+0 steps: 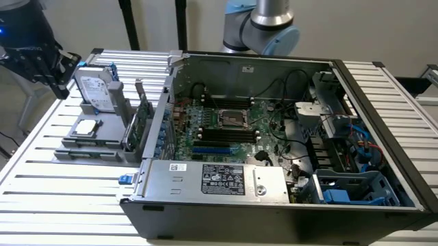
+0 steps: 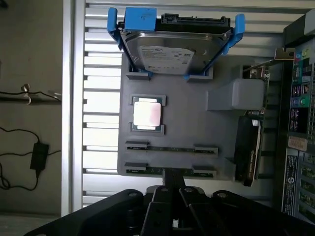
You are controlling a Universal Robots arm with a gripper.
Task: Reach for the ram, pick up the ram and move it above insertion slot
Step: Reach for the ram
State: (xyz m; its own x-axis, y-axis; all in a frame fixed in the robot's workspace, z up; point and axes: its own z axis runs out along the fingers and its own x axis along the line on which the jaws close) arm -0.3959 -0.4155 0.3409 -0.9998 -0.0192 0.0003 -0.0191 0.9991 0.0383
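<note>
Hovering closed gripper (image 2: 173, 183) over ram (image 2: 147, 171), on edge, long axis twd PC case (image 2: 300, 123)

The ram (image 2: 153, 171), a long, thin green circuit-board stick, stands on edge between two grey clips (image 2: 136, 168) along the end edge of the grey plastic tray (image 2: 216, 123). The black insertion slots (image 1: 226, 135) lie parallel, mid-motherboard (image 1: 263, 110).

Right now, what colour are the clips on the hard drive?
Blue clips; the wrist view shows them best.
</note>
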